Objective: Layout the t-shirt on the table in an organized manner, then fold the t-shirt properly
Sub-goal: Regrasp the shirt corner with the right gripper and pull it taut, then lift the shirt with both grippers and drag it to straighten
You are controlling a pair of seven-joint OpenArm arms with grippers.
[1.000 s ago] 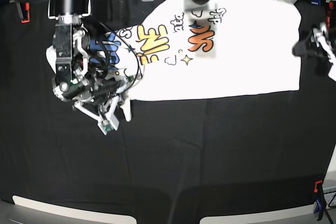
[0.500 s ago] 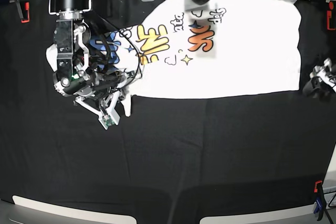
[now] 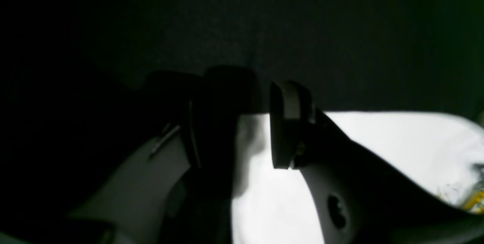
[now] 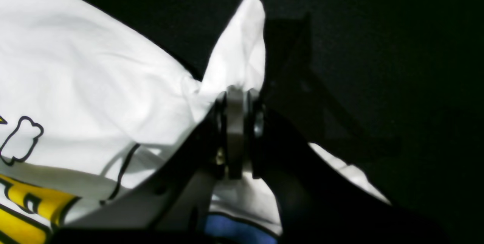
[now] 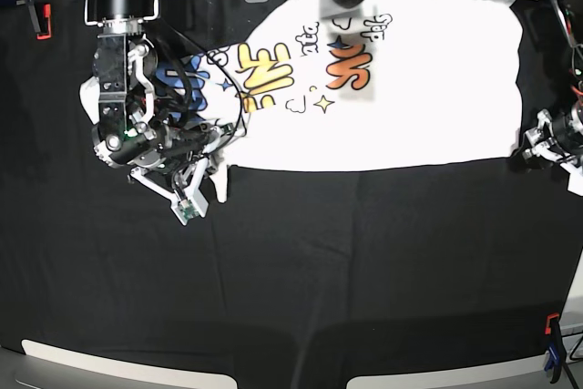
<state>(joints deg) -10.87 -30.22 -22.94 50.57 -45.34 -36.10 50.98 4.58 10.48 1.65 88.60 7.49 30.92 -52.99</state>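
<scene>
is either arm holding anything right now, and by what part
The right end effector is shut on a bunched corner of the t-shirt. The left end effector is open, holding nothing.

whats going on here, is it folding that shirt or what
A two-armed robot is laying out a white t-shirt print-up on the black table. The right gripper is shut on a pinch of fabric at one end. The left gripper hovers open at the opposite hem corner, holding nothing. No fold is made yet.
</scene>
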